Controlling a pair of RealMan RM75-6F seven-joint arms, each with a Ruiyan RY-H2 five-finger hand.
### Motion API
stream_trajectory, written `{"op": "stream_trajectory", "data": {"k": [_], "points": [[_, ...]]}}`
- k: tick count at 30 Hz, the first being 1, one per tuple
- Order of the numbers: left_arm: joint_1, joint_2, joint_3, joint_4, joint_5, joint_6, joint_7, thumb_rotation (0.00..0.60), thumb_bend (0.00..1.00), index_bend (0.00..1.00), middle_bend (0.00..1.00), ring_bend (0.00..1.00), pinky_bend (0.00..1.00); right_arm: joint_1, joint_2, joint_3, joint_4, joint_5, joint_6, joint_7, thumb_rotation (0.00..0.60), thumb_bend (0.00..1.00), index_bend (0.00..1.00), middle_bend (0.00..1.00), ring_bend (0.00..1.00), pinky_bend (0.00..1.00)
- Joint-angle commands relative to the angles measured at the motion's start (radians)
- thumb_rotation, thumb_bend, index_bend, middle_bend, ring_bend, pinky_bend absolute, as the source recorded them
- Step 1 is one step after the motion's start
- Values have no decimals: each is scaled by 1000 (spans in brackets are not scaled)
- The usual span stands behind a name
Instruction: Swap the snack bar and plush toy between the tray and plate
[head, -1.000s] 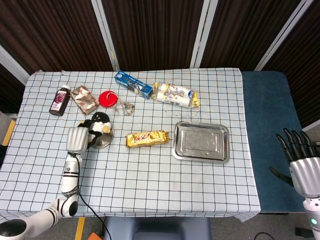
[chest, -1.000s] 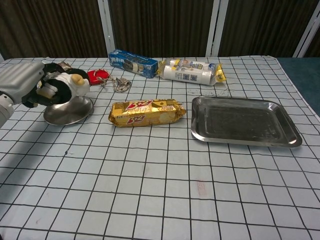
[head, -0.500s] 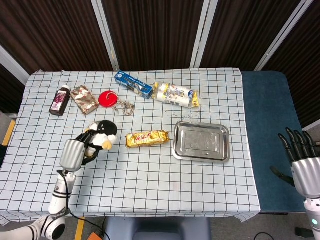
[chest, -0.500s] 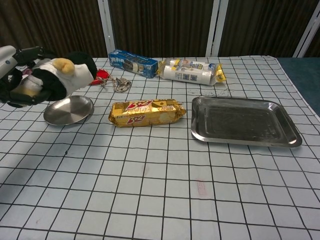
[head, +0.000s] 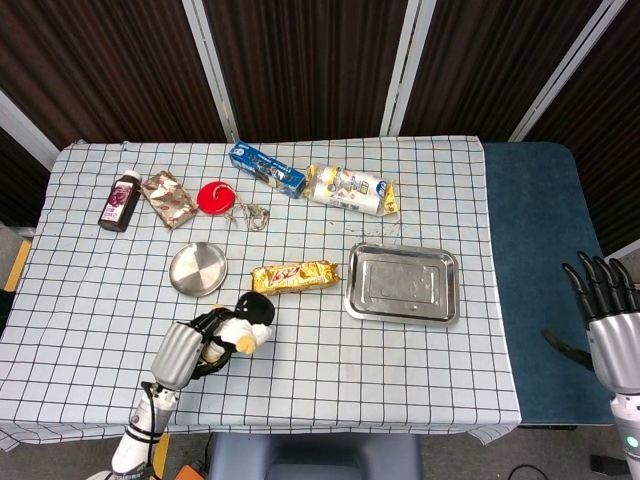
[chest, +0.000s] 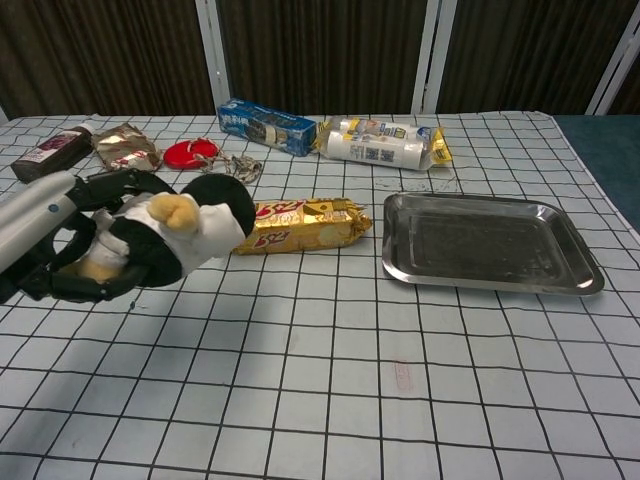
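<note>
Two hands show. The left hand (head: 190, 350) grips the plush toy (head: 245, 325), fingers curled around its body, holding it raised near the table's front edge toward the left corner. The round plate (head: 198, 269) sits bare, further back and to the left. The snack bar (head: 294, 277) lies on the cloth between plate and tray (head: 403, 284). The right hand (head: 610, 320) hangs off the table's right edge, fingers spread, holding nothing.
</note>
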Motion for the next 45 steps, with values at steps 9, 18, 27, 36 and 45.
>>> {"op": "stream_trajectory", "data": {"k": [9, 18, 27, 36, 45], "points": [[-52, -162, -38, 177, 36, -103, 62, 600, 562, 713, 827, 810, 886, -3, 13, -7, -11, -32, 19, 43, 600, 98, 133, 0, 0, 0], [-44, -215, -65, 232, 19, -99, 43, 600, 562, 706, 818, 804, 886, -7, 12, -5, 1, -34, 29, 51, 600, 98, 133, 0, 0, 0], [-41, -241, -71, 198, 17, -110, 90, 600, 549, 569, 654, 673, 878, -7, 6, -3, 5, -39, 33, 53, 600, 98, 133, 0, 0, 0], [-69, -140, -56, 69, -74, -308, 122, 600, 443, 0, 0, 17, 350, -10, 9, -2, 7, -36, 33, 59, 600, 98, 133, 0, 0, 0], [-101, -38, -67, 4, -101, -389, 180, 600, 414, 0, 0, 0, 273, -10, 5, -4, 16, -32, 25, 62, 600, 98, 133, 0, 0, 0]]}}
